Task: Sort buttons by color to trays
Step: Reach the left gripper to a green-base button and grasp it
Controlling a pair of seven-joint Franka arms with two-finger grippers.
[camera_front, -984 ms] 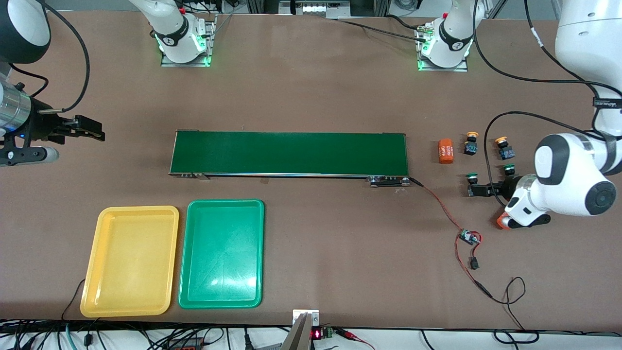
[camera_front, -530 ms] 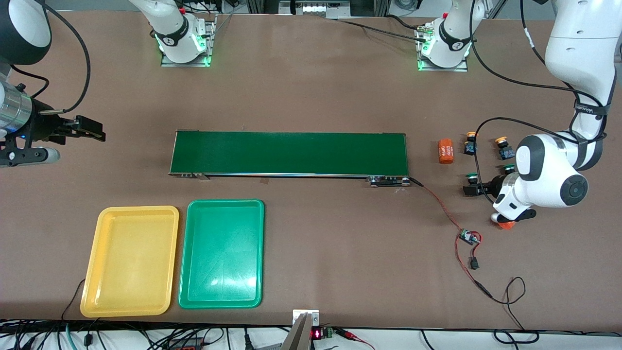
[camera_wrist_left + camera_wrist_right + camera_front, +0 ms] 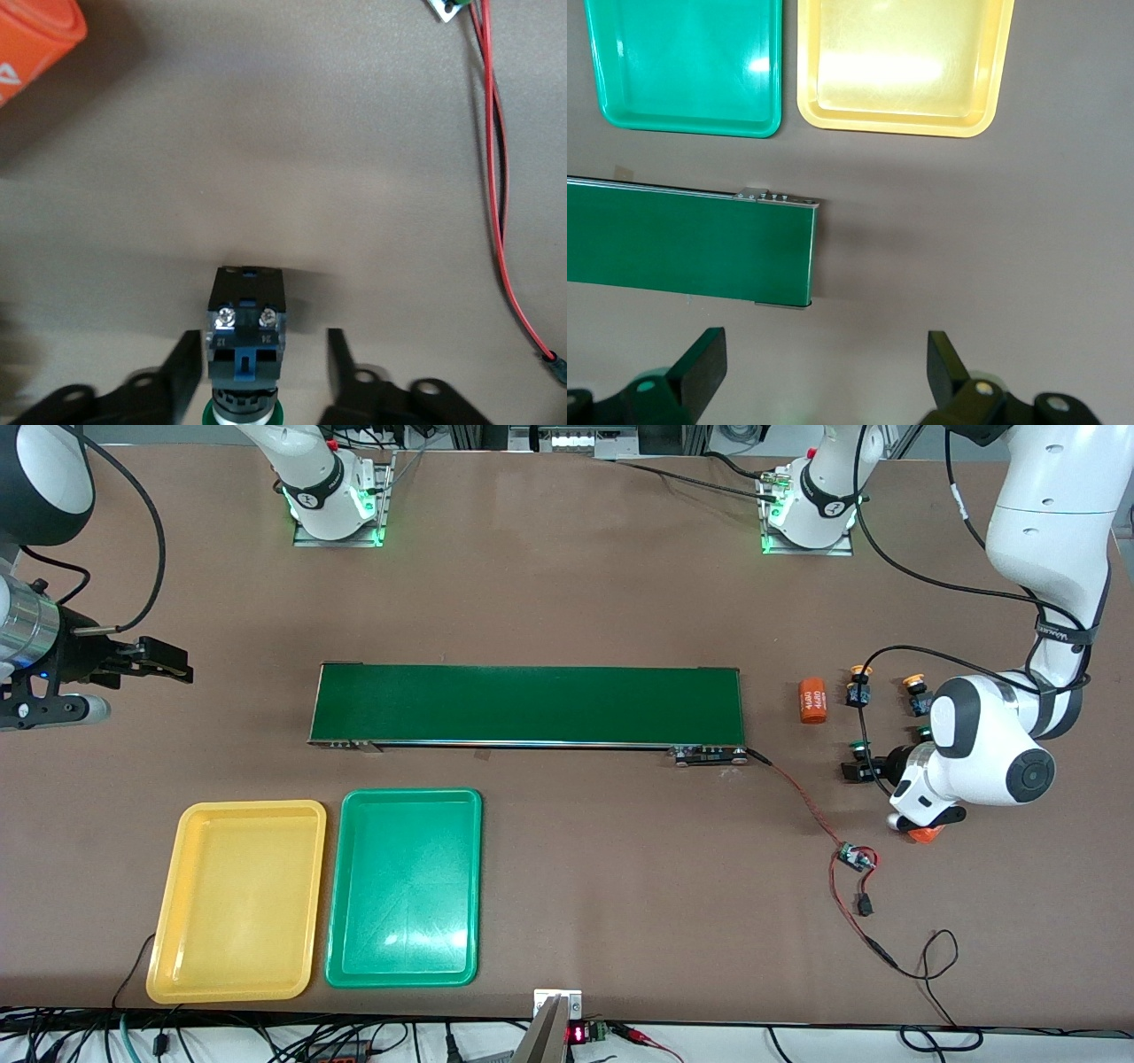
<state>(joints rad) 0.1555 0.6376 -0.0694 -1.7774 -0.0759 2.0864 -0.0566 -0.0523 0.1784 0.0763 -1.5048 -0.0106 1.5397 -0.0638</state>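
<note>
Four buttons lie past the belt's end at the left arm's end of the table. Two yellow-capped buttons [image 3: 858, 681] [image 3: 914, 690] sit farther from the front camera. One green-capped button [image 3: 926, 732] is partly hidden by the left wrist. The other green button [image 3: 857, 747] [image 3: 245, 328] lies between the fingers of my left gripper [image 3: 852, 771] [image 3: 261, 372]. One finger is close to it and the other stands a little apart, so the gripper is open around it. My right gripper [image 3: 168, 669] [image 3: 824, 372] waits open and empty. The yellow tray [image 3: 236, 901] and green tray [image 3: 405, 886] lie side by side, empty.
A long dark-green conveyor belt [image 3: 527, 704] crosses the middle of the table. An orange cylinder [image 3: 811, 701] lies beside the buttons. A second orange cylinder [image 3: 926, 833] [image 3: 35, 44] sits under the left wrist. A small circuit board [image 3: 855, 857] on red wires lies nearer the front camera.
The left arm's wrist has shifted toward the belt's end, and its gripper has come down around the green button. The right arm has not moved.
</note>
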